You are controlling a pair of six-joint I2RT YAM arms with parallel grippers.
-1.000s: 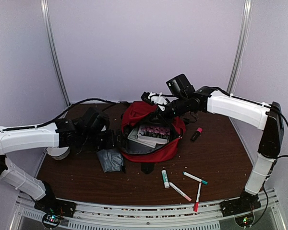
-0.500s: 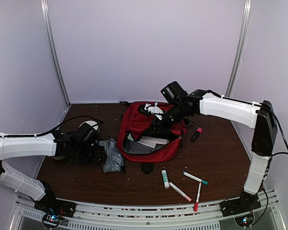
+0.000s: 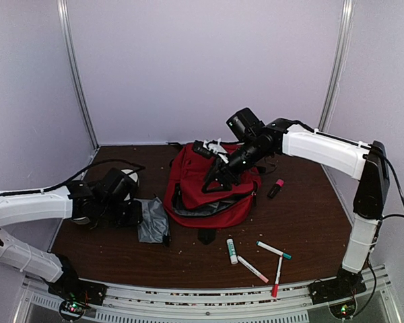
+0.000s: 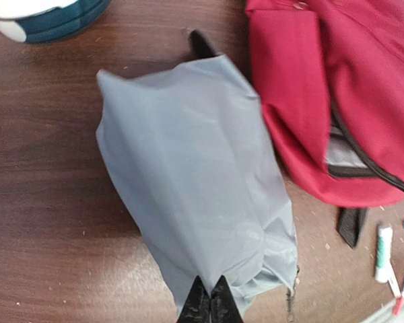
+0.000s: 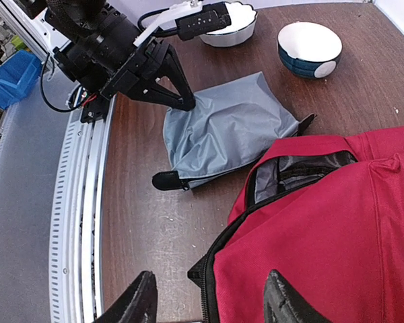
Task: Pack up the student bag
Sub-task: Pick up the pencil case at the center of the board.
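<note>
The red student bag (image 3: 209, 196) lies at the table's middle, its flap down and only a slit of grey lining showing (image 5: 289, 176). My right gripper (image 3: 217, 180) hovers open over the bag's flap, nothing between its fingers (image 5: 145, 296). Left of the bag lies a small grey pouch (image 3: 152, 219). My left gripper (image 4: 211, 299) is shut on the pouch's fabric edge (image 4: 188, 168), pinching it low over the table. The right wrist view shows that same pinch from the side, with the left gripper (image 5: 186, 104) at the edge of the grey pouch (image 5: 229, 128).
A glue stick (image 3: 231, 250) and three markers (image 3: 275, 250) lie near the front edge, and a pink highlighter (image 3: 275, 188) right of the bag. A black strap end (image 3: 207, 235) lies in front of it. A blue bowl (image 5: 310, 46) and a white bowl (image 5: 229, 27) stand at the left.
My right gripper opened and let the bag's flap drop, closing the opening over the contents. My left gripper drew back from the bag to the grey pouch and shut on it.
</note>
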